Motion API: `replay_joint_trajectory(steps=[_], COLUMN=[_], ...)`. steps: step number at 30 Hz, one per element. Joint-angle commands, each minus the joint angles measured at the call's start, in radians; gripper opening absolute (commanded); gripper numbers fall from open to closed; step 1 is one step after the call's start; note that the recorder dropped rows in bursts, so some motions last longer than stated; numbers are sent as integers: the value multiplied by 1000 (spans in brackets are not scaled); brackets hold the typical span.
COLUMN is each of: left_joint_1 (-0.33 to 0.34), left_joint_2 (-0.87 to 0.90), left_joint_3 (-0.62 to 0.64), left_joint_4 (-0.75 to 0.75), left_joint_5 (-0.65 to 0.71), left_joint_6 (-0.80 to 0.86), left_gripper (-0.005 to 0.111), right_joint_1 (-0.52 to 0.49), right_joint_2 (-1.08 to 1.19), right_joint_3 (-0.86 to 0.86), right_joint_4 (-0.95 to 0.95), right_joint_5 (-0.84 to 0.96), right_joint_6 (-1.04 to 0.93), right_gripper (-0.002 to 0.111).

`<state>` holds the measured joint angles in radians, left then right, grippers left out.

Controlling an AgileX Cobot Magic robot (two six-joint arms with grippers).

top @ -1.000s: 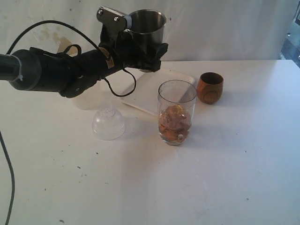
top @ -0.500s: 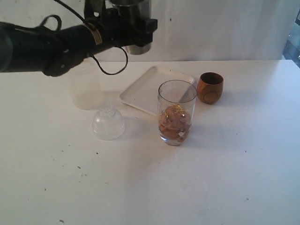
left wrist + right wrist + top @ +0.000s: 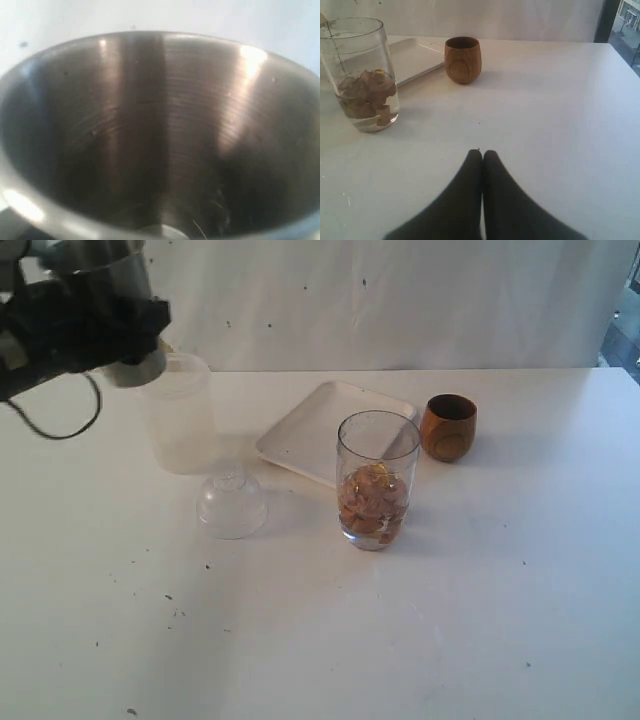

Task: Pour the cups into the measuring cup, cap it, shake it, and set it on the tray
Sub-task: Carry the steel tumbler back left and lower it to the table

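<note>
My left gripper (image 3: 85,325) is shut on the grey steel tumbler (image 3: 128,300) and holds it in the air at the far left, above the frosted tub. The tumbler's inside (image 3: 160,130) fills the left wrist view and looks empty. The clear measuring cup (image 3: 377,480) stands mid-table with brown pieces in its bottom (image 3: 367,95). The clear dome cap (image 3: 232,505) rests on the table to its left. The wooden cup (image 3: 448,427) stands upright beside the white tray (image 3: 310,430). My right gripper (image 3: 482,152) is shut, empty, low over bare table in front of the wooden cup (image 3: 463,60).
A frosted whitish tub (image 3: 180,415) stands behind the cap, just under the lifted tumbler. The white tabletop (image 3: 400,640) stretches to the front and right. A pale wall runs along the back edge.
The left arm has swung the steel tumbler from above the tray to the far left, over the frosted tub. The measuring cup, cap and wooden cup have stayed put.
</note>
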<state>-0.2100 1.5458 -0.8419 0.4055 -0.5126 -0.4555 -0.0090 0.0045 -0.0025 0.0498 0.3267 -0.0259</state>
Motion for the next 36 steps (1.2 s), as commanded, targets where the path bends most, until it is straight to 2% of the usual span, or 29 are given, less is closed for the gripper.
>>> replay_joint_trajectory(steps=[1, 4, 8, 11, 17, 22, 24, 28, 31, 33, 36], left_joint_1=[114, 168, 180, 180, 180, 180, 180, 180, 180, 182, 186], left_joint_2=[-51, -27, 63, 147, 307, 399, 423, 439, 439, 439, 435], left_joint_3=[196, 321, 405, 409, 409, 393, 380, 362, 361, 363, 373], left_joint_4=[-85, -180, -196, -169, -191, -241, -241, -203, -203, -232, -218], left_joint_5=[-180, -312, -428, -489, -708, -708, -708, -708, -708, -708, -708], left_joint_6=[57, 137, 253, 256, 256, 254, 264, 278, 278, 278, 281], left_gripper=[0, 0, 0, 0, 0, 0, 3, 28, 59, 106, 105], right_joint_1=[-6, -6, -6, -6, -6, -6, -6, -6, -6, -6, -6], right_joint_2=[-4, -4, -4, -4, -4, -4, -4, -4, -4, -4, -4], right_joint_3=[2, 2, 2, 2, 2, 2, 2, 2, 2, 2, 2], right_joint_4=[2, 2, 2, 2, 2, 2, 2, 2, 2, 2, 2], right_joint_5=[-11, -11, -11, -11, -11, -11, -11, -11, -11, -11, -11], right_joint_6=[4, 4, 32, 32, 32, 32, 32, 32, 32, 32, 32], right_gripper=[0, 0, 0, 0, 0, 0, 0, 0, 0, 0, 0])
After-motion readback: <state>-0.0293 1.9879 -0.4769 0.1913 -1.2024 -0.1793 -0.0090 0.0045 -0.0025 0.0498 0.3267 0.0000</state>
